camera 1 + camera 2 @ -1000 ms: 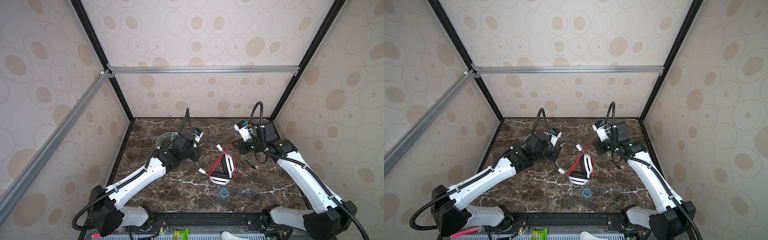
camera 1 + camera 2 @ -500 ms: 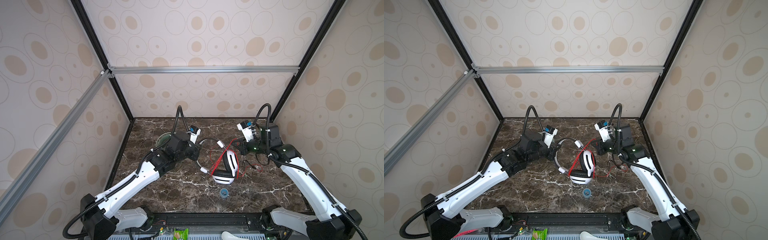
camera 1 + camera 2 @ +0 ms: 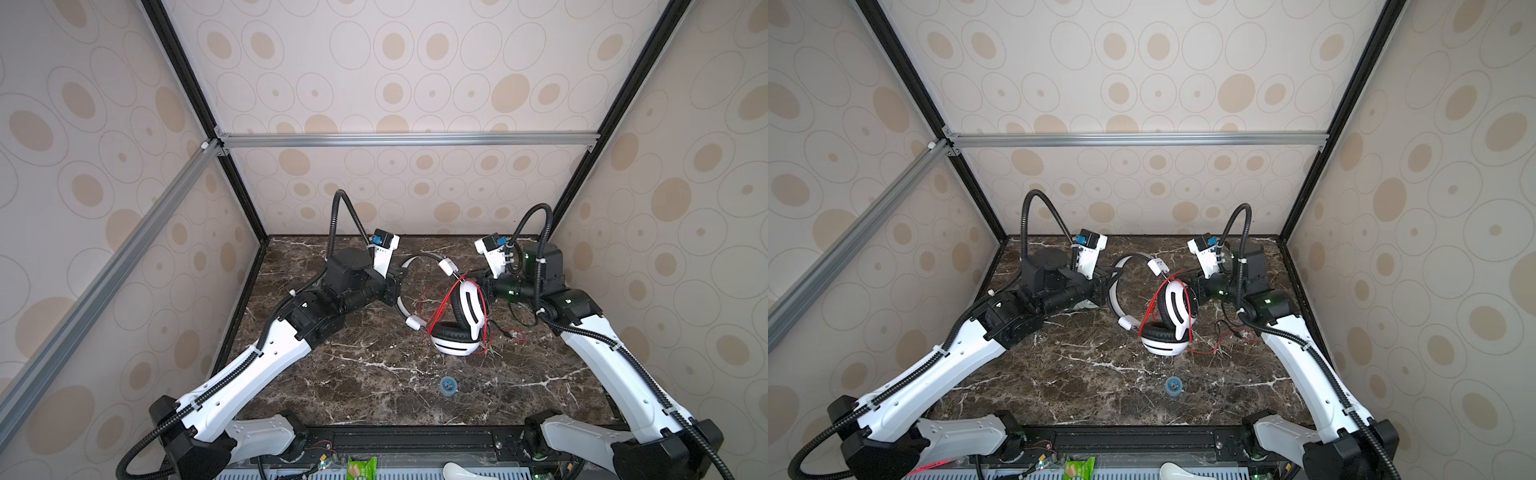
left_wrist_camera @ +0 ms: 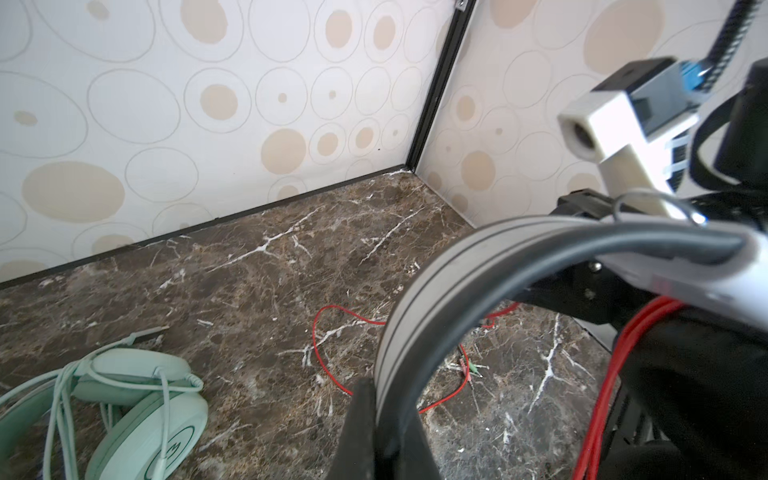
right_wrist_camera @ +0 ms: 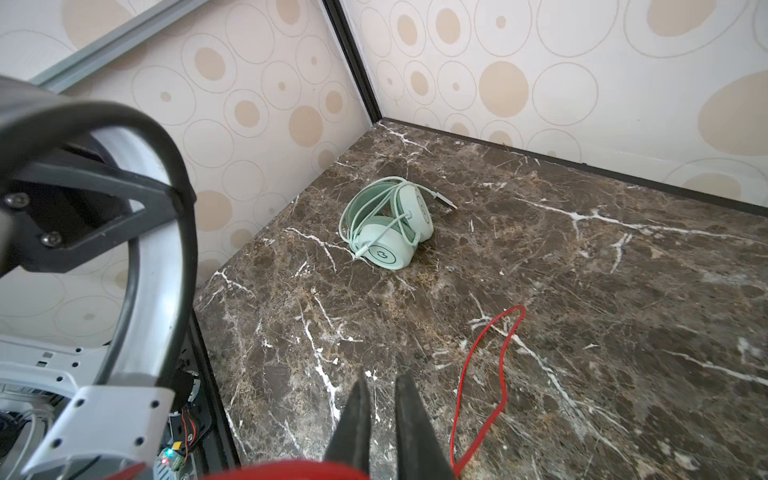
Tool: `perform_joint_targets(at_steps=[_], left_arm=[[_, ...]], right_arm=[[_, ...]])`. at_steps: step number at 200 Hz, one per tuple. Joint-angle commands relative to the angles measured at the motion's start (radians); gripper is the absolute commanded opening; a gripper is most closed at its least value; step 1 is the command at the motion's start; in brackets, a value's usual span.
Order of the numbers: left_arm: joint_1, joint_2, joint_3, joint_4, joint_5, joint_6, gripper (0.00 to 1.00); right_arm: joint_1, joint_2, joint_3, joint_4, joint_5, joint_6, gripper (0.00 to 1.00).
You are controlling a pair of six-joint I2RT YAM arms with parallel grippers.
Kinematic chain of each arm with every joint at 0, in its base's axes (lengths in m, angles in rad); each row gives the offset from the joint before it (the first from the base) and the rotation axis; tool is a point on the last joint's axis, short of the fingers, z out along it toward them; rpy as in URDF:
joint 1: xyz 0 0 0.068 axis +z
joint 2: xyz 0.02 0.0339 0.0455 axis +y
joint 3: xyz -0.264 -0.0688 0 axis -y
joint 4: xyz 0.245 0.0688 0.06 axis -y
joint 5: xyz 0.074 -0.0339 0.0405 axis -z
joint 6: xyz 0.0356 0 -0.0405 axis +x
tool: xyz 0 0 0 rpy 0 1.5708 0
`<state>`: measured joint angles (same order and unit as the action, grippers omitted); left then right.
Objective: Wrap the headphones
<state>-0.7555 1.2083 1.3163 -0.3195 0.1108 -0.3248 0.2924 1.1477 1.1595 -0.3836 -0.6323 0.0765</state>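
The white-and-black headphones point(image 3: 455, 332) hang in the air over mid-table, earcups stacked, and the headband point(image 3: 402, 305) arcs to the left. My left gripper point(image 3: 397, 286) point(image 4: 386, 399) is shut on that headband point(image 4: 415, 316). Thin red cord point(image 3: 446, 305) is wound over the earcups, and its loose tail point(image 3: 509, 332) point(image 5: 498, 353) trails on the marble. My right gripper point(image 3: 482, 286) point(image 5: 382, 376) sits beside the upper earcup. Its jaws stand a narrow gap apart with nothing between them. The mint green headphones point(image 5: 386, 224) point(image 4: 124, 407), cord wound round them, lie near the back left corner.
A small blue round object point(image 3: 448, 385) point(image 3: 1174, 385) lies on the marble table point(image 3: 374, 374) toward the front. Patterned walls and black frame posts close in the back and both sides. A green packet point(image 3: 361, 467) sits below the front rail.
The left arm has risen while keeping its hold on the headband. The right gripper's jaws have parted slightly. The headset has risen and turned.
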Motion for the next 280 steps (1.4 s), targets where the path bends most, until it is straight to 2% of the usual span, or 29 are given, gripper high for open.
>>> perform_joint_targets(at_steps=[1,59,134,207,280], left_arm=[[-0.008,-0.006,0.082,0.118,0.052,-0.049,0.0],[-0.009,0.003,0.149,0.161,0.06,-0.074,0.0],[-0.022,0.048,0.28,0.186,0.045,-0.097,0.0],[-0.024,0.028,0.243,0.265,0.028,-0.151,0.0],[-0.025,0.023,0.237,0.278,-0.007,-0.169,0.0]], right_arm=[[-0.003,-0.018,-0.011,0.063,-0.055,0.011,0.19],[-0.003,-0.044,-0.045,0.138,-0.122,0.036,0.29],[-0.003,-0.056,-0.17,0.397,-0.208,0.155,0.41],[-0.003,0.065,-0.205,0.736,-0.255,0.373,0.47],[0.001,0.17,-0.196,0.919,-0.284,0.485,0.52]])
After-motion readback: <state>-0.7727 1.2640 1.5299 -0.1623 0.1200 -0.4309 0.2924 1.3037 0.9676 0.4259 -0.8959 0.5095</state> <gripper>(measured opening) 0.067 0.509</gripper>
